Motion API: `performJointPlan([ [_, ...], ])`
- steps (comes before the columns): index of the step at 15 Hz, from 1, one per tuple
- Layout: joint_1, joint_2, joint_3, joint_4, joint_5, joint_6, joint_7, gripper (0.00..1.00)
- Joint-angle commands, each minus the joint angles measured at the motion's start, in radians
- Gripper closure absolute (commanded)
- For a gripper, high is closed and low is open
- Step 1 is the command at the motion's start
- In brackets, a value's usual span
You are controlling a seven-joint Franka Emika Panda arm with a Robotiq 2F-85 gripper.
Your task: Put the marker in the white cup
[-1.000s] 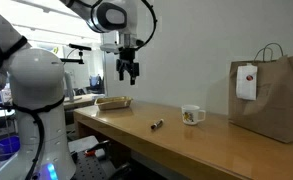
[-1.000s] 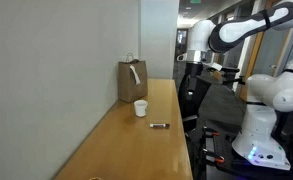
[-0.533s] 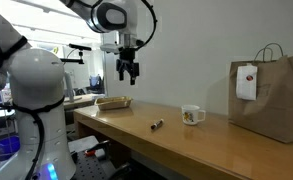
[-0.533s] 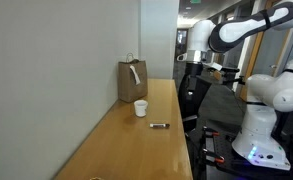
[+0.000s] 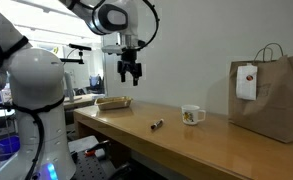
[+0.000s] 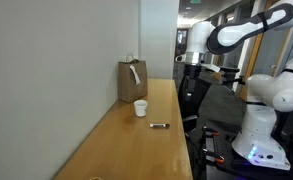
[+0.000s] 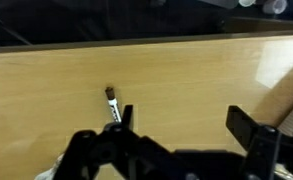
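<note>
The white cup stands upright on the wooden table, lower than the gripper and well off to its side. Its inside is too small to make out in either exterior view. The marker lies flat on the table outside the cup, between the gripper's spot and the cup, near the cup but not touching it. Beyond the cup, farthest from the gripper, a brown paper bag stands upright with its handles up and a white tag on its face; what it holds is hidden. Almost straight under the gripper, at the table's end, lies a shallow tray-like thing, too blurred to read. The gripper hangs high above the table, fingers pointing down and spread apart, holding nothing. In an exterior view taken along the table's length, the cup and the marker show against the table and the bag against a pale wall, but the gripper is lost against the dark background there. Only the wrist view shows the marker from above, just past the tip of one dark finger, with the gripper wide apart. Neither cup nor bag can be told there, and a pale shape at its edge is cut off.
</note>
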Motion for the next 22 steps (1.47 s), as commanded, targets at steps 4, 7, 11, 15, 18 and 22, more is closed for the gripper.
performJointPlan([
  [4, -0.022, 0.273, -0.017, 0.063, -0.117, 0.168, -0.162, 0.0],
  [7, -0.029, 0.436, -0.039, 0.124, -0.132, 0.259, -0.25, 0.0],
  [11, -0.052, 0.645, -0.028, 0.218, -0.148, 0.355, -0.302, 0.0],
  [15, -0.08, 0.807, 0.002, 0.302, -0.157, 0.412, -0.267, 0.07],
  [18, -0.106, 0.894, 0.026, 0.356, -0.142, 0.4, -0.284, 0.33],
  [22, -0.131, 0.966, 0.055, 0.396, -0.145, 0.41, -0.27, 0.51],
])
